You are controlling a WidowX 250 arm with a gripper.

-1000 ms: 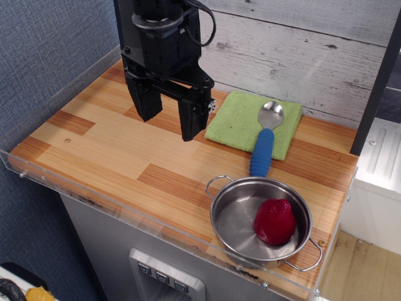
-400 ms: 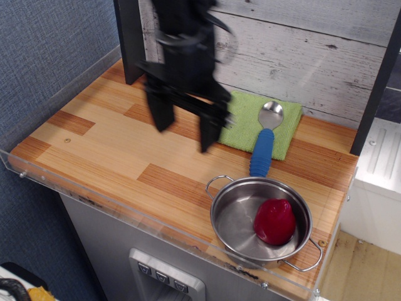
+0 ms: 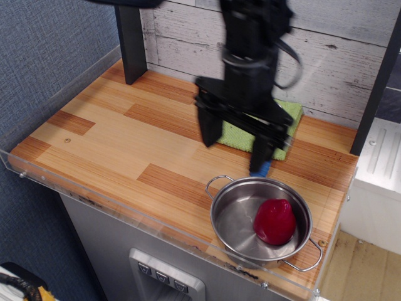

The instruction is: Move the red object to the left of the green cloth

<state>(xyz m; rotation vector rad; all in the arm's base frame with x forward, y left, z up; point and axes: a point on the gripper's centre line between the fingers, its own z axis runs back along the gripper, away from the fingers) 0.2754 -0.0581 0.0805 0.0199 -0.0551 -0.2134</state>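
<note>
The red object, a glossy strawberry-like lump, lies inside the steel pot at the front right of the counter. The green cloth lies at the back right, mostly hidden behind my gripper. My gripper hangs open and empty above the counter, in front of the cloth and up-left of the pot, its two black fingers spread wide. A blue spoon handle peeks out below the right finger; the spoon's bowl is hidden.
A clear acrylic rim runs along the front and left edges of the wooden counter. A black post stands at the back left. A plank wall closes the back.
My gripper has moved right, from over the left-middle of the counter to in front of the green cloth, now covering most of the cloth and spoon. The red object and pot have not moved.
</note>
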